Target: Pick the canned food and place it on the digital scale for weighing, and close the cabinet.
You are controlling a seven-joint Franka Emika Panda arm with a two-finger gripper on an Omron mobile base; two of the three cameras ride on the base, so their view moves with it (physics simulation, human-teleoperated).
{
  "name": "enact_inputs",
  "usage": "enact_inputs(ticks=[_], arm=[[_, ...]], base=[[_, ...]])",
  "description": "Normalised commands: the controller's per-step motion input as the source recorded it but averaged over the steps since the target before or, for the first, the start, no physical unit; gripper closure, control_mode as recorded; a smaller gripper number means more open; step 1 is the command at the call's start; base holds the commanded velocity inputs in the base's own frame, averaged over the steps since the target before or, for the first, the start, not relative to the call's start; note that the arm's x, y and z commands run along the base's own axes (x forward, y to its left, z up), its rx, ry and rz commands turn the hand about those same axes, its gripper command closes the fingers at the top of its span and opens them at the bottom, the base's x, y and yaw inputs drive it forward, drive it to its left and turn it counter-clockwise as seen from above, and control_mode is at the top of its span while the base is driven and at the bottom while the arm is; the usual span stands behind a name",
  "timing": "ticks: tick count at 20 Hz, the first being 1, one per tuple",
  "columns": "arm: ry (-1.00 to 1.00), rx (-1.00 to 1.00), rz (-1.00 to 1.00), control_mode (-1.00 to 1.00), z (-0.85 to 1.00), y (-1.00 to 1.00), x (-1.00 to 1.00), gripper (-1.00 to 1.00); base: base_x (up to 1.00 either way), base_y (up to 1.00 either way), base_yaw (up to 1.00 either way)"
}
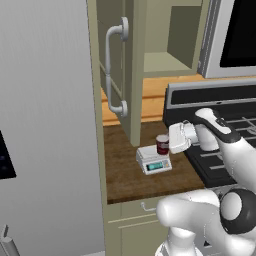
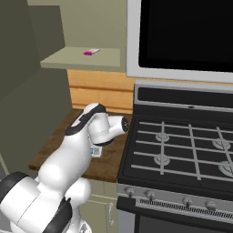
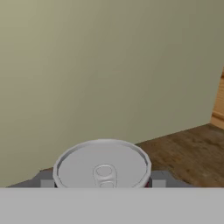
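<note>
Dark red can with a pale silvery pull-tab top is held upright just above the white scale, teal display facing front, near the wooden counter's right edge by the stove. Gripper is clamping the can between its fingers. Cabinet door is hanging open.

The bench is a dark brown wooden top, running from the tall grey panel on the left to the black stove on the right, with a light wood backsplash behind it. 1 thing rests directly on it: the digital scale, near the front edge and close to the stove. The canned food is held upright above the scale's platform. Higher up, a cabinet shelf carries 1 small pink object.
</note>
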Motion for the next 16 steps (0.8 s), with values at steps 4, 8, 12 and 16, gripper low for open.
enact_inputs(ticks=[4,8,12,16], arm=[[-0.01,-0.02,0.0,-1.0,-0.3,0.07,0.13,1.0],[-0.01,0.0,0.0,-1.0,-0.32,0.0,0.21,1.0],[-0.02,0.0,0.0,-1.0,-0.17,0.0,0.28,1.0],[0.01,0.0,0.0,-1.0,0.0,0.0,0.31,1.0]], base=[[0.0,0.0,0.0],[0.0,0.0,0.0],[0.0,0.0,0.0],[0.0,0.0,0.0]])
